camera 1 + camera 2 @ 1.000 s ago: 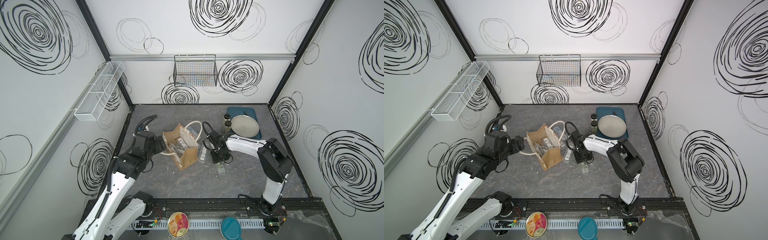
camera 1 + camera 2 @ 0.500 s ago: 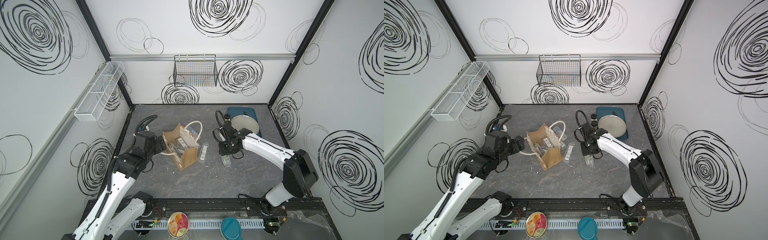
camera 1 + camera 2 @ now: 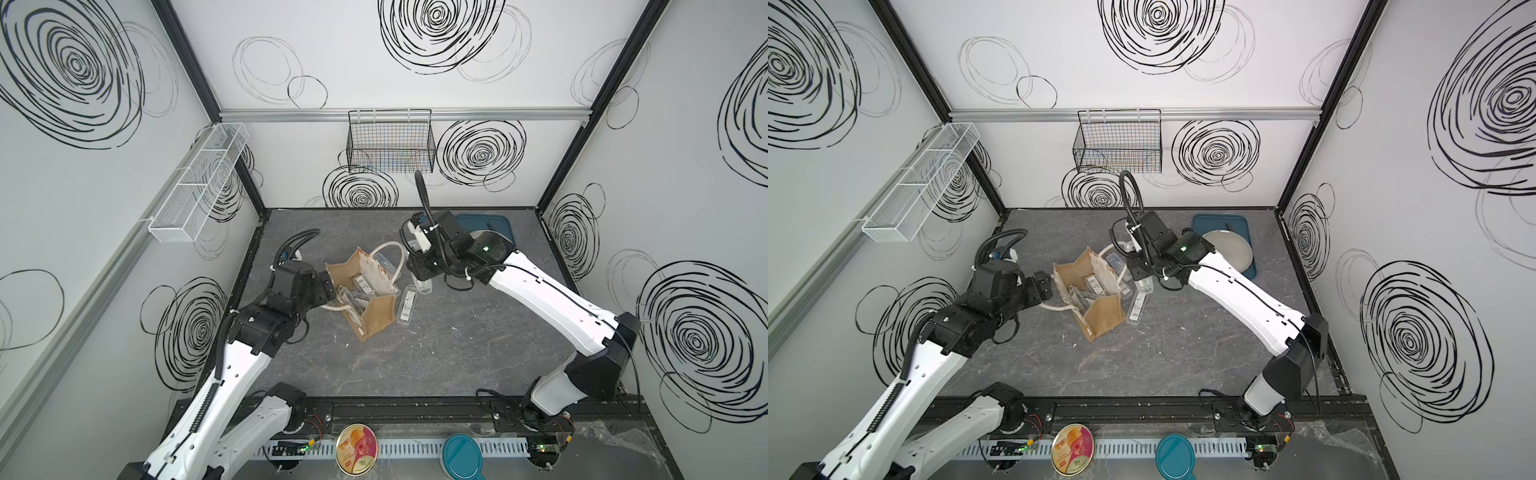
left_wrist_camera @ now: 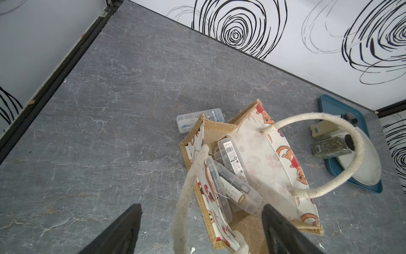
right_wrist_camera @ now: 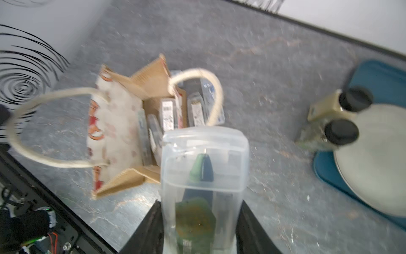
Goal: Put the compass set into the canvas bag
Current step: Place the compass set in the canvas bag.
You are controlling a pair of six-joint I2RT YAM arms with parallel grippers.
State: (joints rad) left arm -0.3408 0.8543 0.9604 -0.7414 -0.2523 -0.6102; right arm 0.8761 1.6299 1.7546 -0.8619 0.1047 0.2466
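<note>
The left tool (image 3: pixel 329 288) stands wide at the bag's left, a thick white rope handle (image 4: pixel 189 189) running loose between its jaws, not pinched. The canvas bag (image 3: pixel 376 311) stands on the grey marbled bench (image 3: pixel 436 353), mouth agape, with coarse tan burlap ends and soft cream printed panels. Several slim clear plastic cases (image 4: pixel 232 154) already lie inside, so the job looks well advanced. A few flat loose cases lie just beside the bag. The right tool (image 5: pixel 200 203) clamps the compass set (image 5: pixel 203 167), a rigid, rounded, see-through box, aloft just right of the bag; carrying it over the mouth and letting go seem left
</note>
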